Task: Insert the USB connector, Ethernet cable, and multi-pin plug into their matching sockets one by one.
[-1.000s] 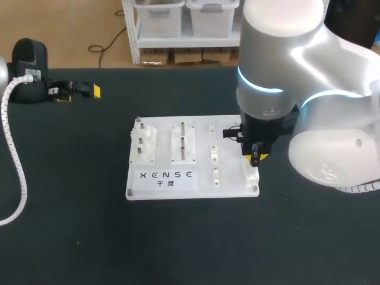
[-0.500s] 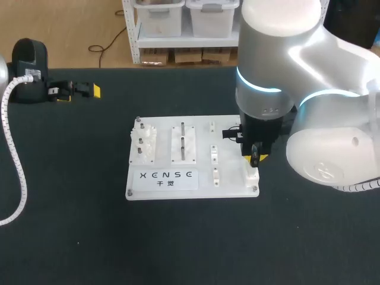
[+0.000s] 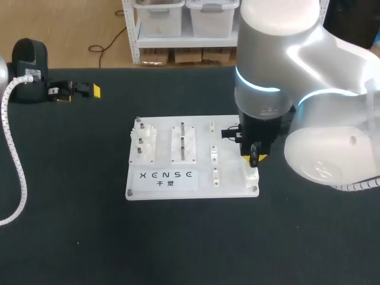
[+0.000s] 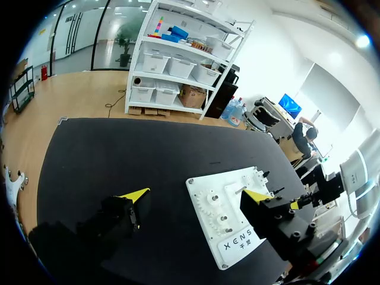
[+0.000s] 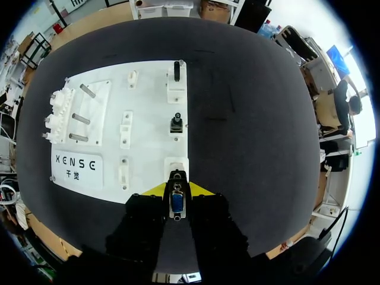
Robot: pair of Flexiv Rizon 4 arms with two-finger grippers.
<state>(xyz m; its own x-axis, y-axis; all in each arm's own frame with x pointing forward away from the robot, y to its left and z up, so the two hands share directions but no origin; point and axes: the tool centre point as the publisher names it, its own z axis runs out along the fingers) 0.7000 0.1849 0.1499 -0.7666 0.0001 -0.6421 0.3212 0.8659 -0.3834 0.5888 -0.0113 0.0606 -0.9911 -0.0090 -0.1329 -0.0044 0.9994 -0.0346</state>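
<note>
Hardly anything is changing: my right arm is holding almost still. The right end effector (image 5: 176,189) is squeezing the multi-pin plug (image 5: 177,202) between both fingers, right at the white socket block (image 5: 176,164) on the board's near right corner. I cannot tell if they are touching. Two dark pieces (image 5: 176,123) are sitting farther along that row. Gears (image 5: 58,113) and pegs (image 5: 81,119) are standing on the board's other side. The left end effector (image 3: 80,93) is hanging wide open and empty, far off above the black tabletop (image 3: 89,237).

Blue-faced multi-pin plug (image 5: 177,202) points at the white corner socket (image 5: 176,165), close by.
</note>
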